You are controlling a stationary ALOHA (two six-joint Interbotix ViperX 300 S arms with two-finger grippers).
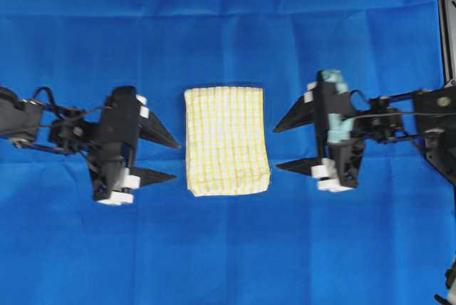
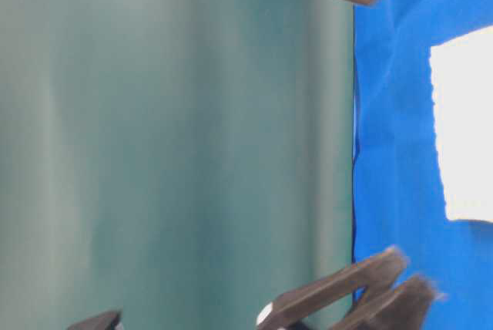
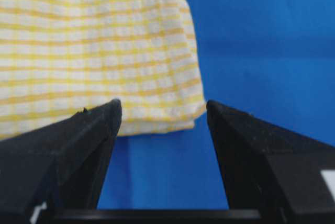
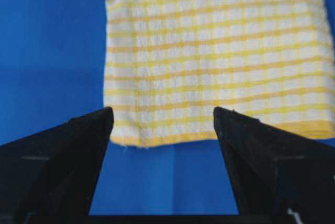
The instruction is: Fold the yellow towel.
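Yellow towel (image 1: pixel 226 140) folded, edges free.

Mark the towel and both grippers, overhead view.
towel (image 1: pixel 226 140), overhead view, middle of the folded cloth.
left gripper (image 1: pixel 169 158), overhead view, gap between its open fingertips.
right gripper (image 1: pixel 280 147), overhead view, gap between its open fingertips.

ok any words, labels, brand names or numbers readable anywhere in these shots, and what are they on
None can be read in any view.
Folded white-and-yellow checked woven towel: only the check pattern, no tag or print showing.
Plain blue sheet: unmarked.
Black left gripper and black right gripper: small white patches on the bodies, no legible text on them.
Table-level view: too blurred to show any lettering.
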